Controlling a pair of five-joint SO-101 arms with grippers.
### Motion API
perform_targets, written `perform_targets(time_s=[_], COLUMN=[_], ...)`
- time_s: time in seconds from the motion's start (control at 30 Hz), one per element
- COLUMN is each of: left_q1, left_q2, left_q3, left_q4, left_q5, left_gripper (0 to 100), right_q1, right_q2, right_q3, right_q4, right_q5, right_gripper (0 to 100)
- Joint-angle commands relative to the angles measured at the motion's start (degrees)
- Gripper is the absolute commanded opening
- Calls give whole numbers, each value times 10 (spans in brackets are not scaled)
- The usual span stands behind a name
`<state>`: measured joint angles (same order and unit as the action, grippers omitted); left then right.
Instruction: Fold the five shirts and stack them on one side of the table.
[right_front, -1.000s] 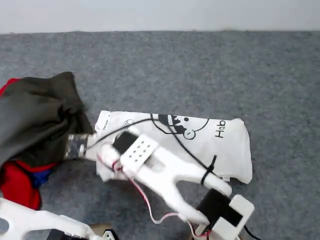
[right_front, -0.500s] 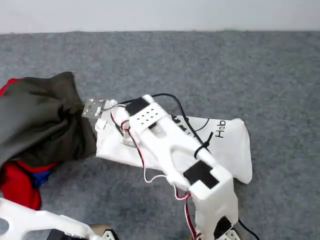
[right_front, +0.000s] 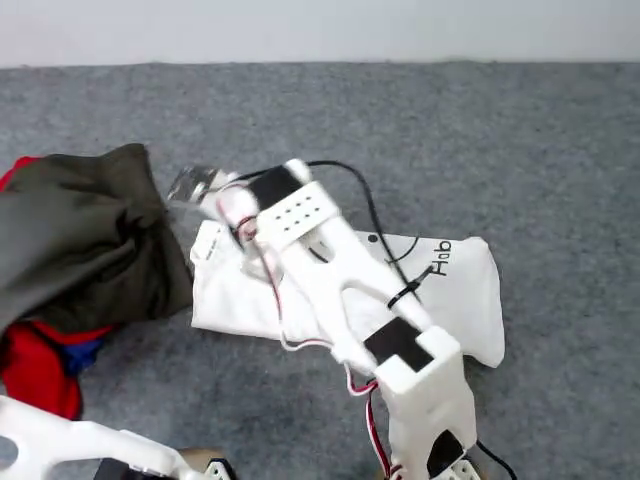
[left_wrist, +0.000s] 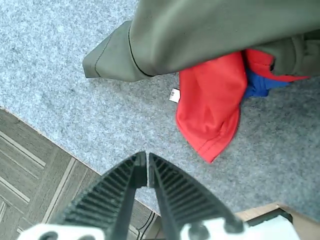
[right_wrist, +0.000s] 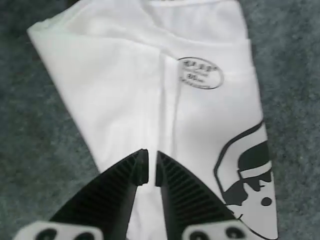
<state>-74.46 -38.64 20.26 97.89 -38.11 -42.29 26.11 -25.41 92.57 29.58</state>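
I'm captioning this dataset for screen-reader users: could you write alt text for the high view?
The right robot arm extends from the near edge over a folded white shirt with black print on a grey table, its claw near the shirt's far left corner. A heap of olive, red and blue shirts lies at the left.

The white shirt (right_front: 460, 290), black-printed, lies folded flat in the middle. Beside it, a crumpled olive shirt (right_front: 80, 240) lies over a red shirt (right_front: 35, 372) and a blue shirt (right_front: 86, 352).

Grey felt table (right_front: 520, 140), pale wall (right_front: 320, 30) — wood-grain floor (left_wrist: 30, 170)
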Motion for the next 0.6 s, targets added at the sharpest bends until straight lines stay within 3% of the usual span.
perform_targets(time_s=[0.0,0.33,0.57], left_q1=[0,0,0], left_q2=[-3,-3,-3], left_q3=[-1,-1,-4], left_q4=[4,4,0], left_q5=[-4,-4,-4], left_gripper=[14,14,14], right_q1=[-21,54,48], right_q2=[10,132,30], right_q3=[-21,-23,-51], right_q4=[30,23,102], right_q5=[-8,-9,-50], right_gripper=[8,9,9])
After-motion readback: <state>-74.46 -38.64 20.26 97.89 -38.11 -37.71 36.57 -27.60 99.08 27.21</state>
